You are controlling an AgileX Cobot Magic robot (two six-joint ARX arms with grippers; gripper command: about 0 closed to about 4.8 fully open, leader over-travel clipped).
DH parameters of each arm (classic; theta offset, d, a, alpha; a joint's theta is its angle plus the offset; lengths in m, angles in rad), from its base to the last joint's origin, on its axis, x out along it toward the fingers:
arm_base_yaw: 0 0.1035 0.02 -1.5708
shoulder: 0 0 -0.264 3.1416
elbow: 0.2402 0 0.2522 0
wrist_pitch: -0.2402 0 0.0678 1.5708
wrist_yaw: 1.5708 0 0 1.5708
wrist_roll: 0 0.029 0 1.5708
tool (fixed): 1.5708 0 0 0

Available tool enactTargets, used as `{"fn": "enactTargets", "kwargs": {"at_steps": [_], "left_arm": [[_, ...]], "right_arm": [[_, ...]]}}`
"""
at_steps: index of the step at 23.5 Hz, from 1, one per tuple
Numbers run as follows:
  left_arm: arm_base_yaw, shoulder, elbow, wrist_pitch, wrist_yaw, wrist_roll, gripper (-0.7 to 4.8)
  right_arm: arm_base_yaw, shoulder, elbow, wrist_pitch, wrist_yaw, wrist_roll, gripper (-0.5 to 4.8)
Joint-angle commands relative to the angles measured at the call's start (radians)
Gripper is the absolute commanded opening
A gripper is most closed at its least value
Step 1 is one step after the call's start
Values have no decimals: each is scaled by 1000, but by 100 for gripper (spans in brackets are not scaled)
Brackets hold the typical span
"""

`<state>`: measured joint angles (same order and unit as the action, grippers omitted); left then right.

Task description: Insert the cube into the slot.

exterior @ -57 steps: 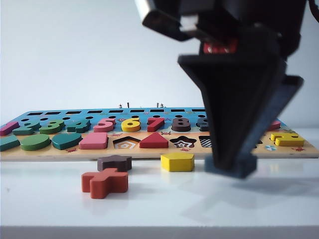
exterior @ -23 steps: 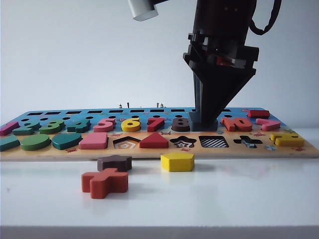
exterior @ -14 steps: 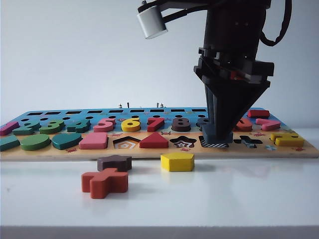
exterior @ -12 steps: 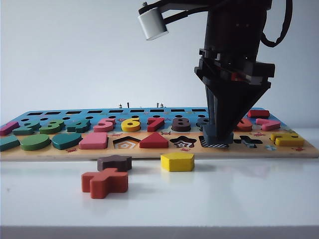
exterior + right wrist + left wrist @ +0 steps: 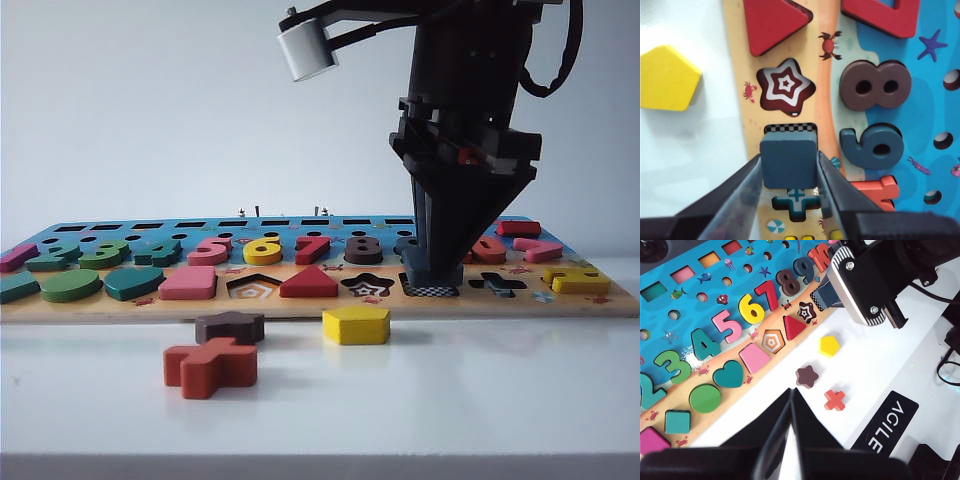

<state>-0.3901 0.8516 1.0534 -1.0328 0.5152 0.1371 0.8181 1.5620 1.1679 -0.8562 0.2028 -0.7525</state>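
Note:
My right gripper is shut on the cube, a dark navy square block pinched on two opposite sides. It holds the cube right over the slot, whose checkerboard base shows only as a thin strip on the star recess side. In the exterior view the cube sits low at the board's front row, with the slot's checkerboard peeking out just in front of it. Whether the cube touches the board I cannot tell. My left gripper hangs shut and empty above the white table, away from the board.
The tan and blue puzzle board holds numbers and shapes. An open star recess and cross recess flank the slot. On the table before the board lie a yellow block, a brown star and a red cross.
My right gripper carried the cube from the table back over the board to above the checkerboard slot. Over the last half second it barely moved. The left arm stayed still.

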Motion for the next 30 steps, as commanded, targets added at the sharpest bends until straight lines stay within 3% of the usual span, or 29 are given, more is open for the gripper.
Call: {"fn": "enactTargets", "kwargs": {"at_steps": [1,14,20,22,30], "left_arm": [[0,-2,4,14,8,2,20],[0,-2,4,14,8,3,20],[0,-2,4,14,8,3,20],[0,-2,4,14,8,3,20],[0,-2,4,14,8,3,20]], "right_arm": [[-1,4,-1,14,0,0,84],[-1,36,-1,19,0,22,86],[-1,32,-1,20,-54,53,192],[-1,32,-1,19,-54,53,263],[-1,-16,0,17,-3,98,307]]}}
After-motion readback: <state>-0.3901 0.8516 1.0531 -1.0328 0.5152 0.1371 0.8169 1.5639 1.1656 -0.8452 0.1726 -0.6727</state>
